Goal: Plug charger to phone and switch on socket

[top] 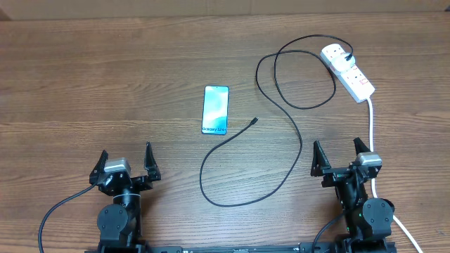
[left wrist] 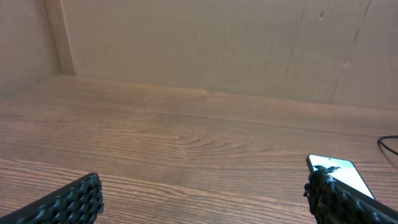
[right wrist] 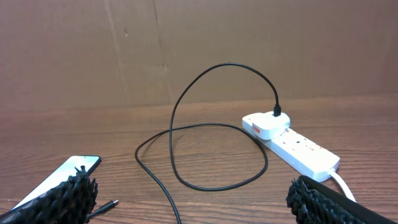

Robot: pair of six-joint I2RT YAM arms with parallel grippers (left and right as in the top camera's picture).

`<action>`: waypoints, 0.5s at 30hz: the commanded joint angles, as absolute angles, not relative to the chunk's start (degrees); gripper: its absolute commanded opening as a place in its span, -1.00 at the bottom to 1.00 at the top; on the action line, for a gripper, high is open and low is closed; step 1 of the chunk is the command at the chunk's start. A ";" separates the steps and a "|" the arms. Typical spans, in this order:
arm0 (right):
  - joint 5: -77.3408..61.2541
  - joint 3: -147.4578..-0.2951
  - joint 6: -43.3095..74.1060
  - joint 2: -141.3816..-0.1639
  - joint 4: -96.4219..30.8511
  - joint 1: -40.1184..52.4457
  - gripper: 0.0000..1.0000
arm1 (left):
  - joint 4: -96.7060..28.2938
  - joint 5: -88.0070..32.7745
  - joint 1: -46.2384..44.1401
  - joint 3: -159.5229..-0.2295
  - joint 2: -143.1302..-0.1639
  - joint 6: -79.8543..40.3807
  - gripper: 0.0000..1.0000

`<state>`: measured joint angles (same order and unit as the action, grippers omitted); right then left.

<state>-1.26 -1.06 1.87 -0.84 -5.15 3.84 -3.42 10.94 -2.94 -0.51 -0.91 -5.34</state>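
The phone [top: 216,109] lies flat mid-table with its blue screen lit; it also shows in the left wrist view [left wrist: 343,172] and the right wrist view [right wrist: 59,177]. The charger cable [top: 281,105] loops across the table from the socket [top: 349,72], a white power strip at the back right, where its plug sits in an outlet. The cable's free connector [top: 254,122] lies just right of the phone, apart from it, and shows in the right wrist view [right wrist: 107,206]. My left gripper [top: 125,167] and right gripper [top: 341,159] are open and empty near the front edge.
The socket's thick white cord [top: 371,126] runs down past my right arm to the front edge. A brown cardboard wall [right wrist: 199,43] stands behind the table. The cable loop [top: 225,190] lies between the two arms.
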 commanded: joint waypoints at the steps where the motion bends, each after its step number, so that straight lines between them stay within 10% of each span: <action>1: -1.34 -0.47 1.65 -0.16 -4.80 4.12 1.00 | -3.40 10.50 -2.55 -0.27 -0.21 -3.81 1.00; 15: -1.32 -0.47 1.65 -0.16 -4.80 4.12 1.00 | -3.40 10.50 -2.55 -0.27 -0.21 -3.81 1.00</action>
